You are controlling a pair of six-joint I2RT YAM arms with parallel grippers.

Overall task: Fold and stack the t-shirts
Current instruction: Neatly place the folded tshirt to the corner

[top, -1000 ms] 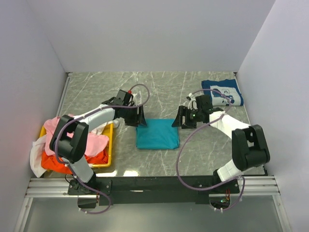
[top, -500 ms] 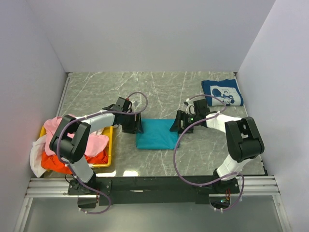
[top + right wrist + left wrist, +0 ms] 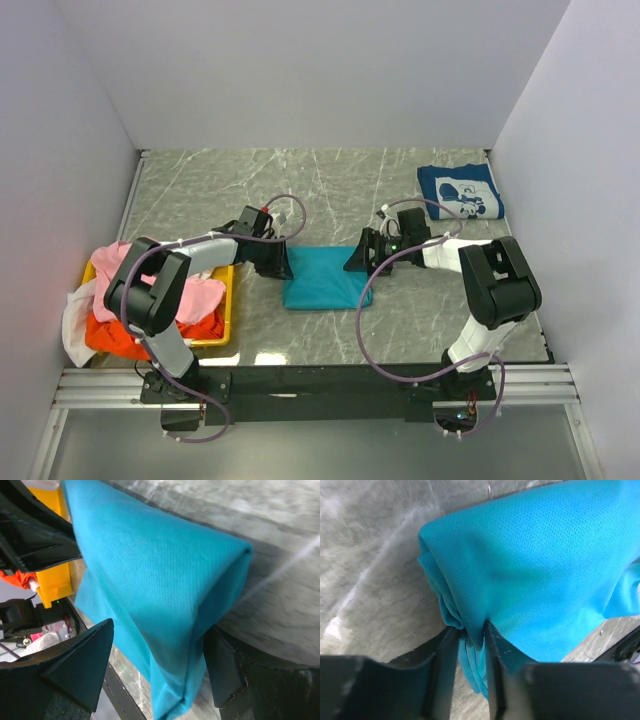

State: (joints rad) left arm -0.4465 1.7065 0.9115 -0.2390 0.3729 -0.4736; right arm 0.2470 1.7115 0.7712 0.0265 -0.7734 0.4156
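left gripper [image 3: 471, 630]: almost closed, fingers pinching a fold at the left edge of the teal t-shirt [image 3: 325, 280].
right gripper [image 3: 160, 630]: spread wide, jaws either side of the teal t-shirt's right edge, not pinching it.
teal t-shirt: folded, lying on the table [image 3: 330, 190] between both grippers.
left arm [image 3: 200, 250]: low, reaching in from the teal t-shirt's left.
right arm [image 3: 460, 250]: low, reaching in from its right.
navy t-shirt [image 3: 460, 190]: folded, well apart, behind and right of the teal t-shirt.
pink, orange and white t-shirts [image 3: 150, 300]: heaped in the yellow tray [image 3: 228, 300], left of the teal t-shirt.

The teal t-shirt [image 3: 535, 570] is cut off by the left wrist view's right edge; the orange t-shirt [image 3: 110, 335] is largely hidden under the pink t-shirt [image 3: 200, 293].
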